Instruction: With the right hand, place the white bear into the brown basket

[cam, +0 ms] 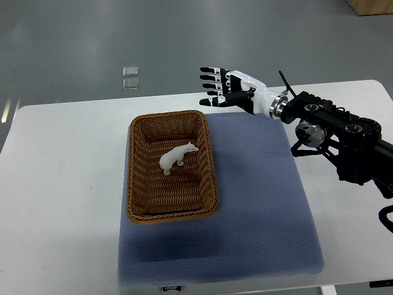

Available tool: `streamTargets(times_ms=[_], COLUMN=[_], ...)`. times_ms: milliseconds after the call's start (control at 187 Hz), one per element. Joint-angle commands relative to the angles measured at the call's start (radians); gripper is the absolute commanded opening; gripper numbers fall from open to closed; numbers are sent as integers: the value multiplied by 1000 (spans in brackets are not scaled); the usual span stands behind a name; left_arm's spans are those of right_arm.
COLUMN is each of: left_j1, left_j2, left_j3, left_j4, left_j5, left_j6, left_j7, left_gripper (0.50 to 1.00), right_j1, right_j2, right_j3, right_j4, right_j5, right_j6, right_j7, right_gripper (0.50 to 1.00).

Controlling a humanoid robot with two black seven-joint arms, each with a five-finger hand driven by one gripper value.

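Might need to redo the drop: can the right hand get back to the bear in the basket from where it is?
Probably yes. The right hand hovers open beyond the basket's far right corner, and the bear stands uncovered in the middle of it, with nothing above it.

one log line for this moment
white bear: in brown basket | right hand: open, raised beside basket | left: unseen

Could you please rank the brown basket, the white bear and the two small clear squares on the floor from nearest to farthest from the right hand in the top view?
From the right hand:
1. Brown basket, its far right corner just below-left of the fingers.
2. White bear, inside the basket, further down-left.
3. Clear squares, off the table to the left.
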Motion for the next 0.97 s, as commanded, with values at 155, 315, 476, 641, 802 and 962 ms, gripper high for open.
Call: streamTargets(times_ms=[155, 315, 476, 641, 802, 962], left_j1=[0, 0, 0, 0, 0, 0], left_j2=[0, 0, 0, 0, 0, 0], left_j3=[0, 0, 0, 0, 0, 0], left_j4=[0, 0, 0, 0, 0, -1], left_j5=[0, 0, 0, 0, 0, 0], left_j6=[0, 0, 0, 0, 0, 0], left_j7=[0, 0, 0, 0, 0, 0], left_gripper=[1000, 1000, 1000, 1000, 1000, 1000], right_j1=[-47, -68, -79, -80, -82, -82], right_j2=[-24, -22, -13, -18, -22, -22], right_j3=[0, 0, 2, 2, 2, 2], right_j4=[-9, -31, -64, -61, -61, -61], right_j5=[386, 547, 572, 563, 560, 555], right_j6=[0, -12, -4, -3, 3, 3], right_j7=[-57, -83, -72, -72, -72, -72], right_gripper=[924, 924, 926, 926, 926, 926])
